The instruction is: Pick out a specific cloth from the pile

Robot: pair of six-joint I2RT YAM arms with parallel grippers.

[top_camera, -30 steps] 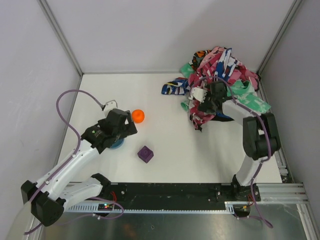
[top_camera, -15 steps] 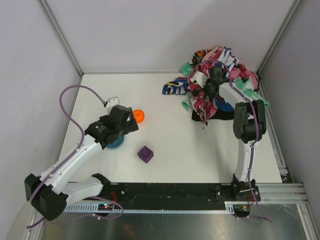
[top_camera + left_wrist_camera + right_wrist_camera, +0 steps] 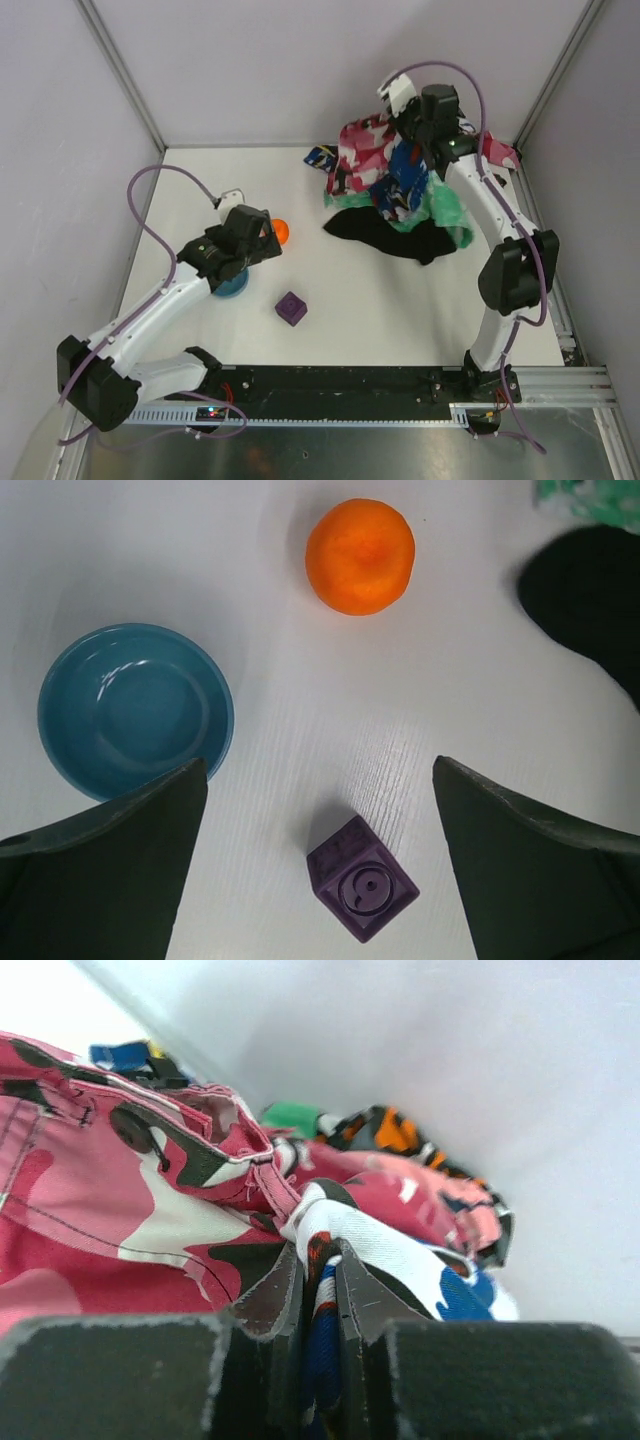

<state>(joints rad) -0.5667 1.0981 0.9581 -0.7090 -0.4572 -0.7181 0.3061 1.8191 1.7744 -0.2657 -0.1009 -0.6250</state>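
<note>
The purple cube [image 3: 362, 890] is sitting between the spread fingers of the left gripper [image 3: 320, 770], the teal bowl [image 3: 135, 708] crowding its left side, the orange [image 3: 360, 556] lying ahead. Bare table [image 3: 470, 710] is running ahead-right to the black cloth [image 3: 585, 600].

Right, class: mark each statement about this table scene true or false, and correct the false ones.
1. The right gripper is shut on a blue-white patterned cloth. True.
2. The left gripper holds the plain black soft cloth. False: its jaws are open and empty, and the black cloth lies on the white table.
3. The round orange fruit sits inside the teal round bowl. False: it rests on the table, apart from the bowl.
4. The small purple cube stands on the table, outside the bowl. True.
</note>
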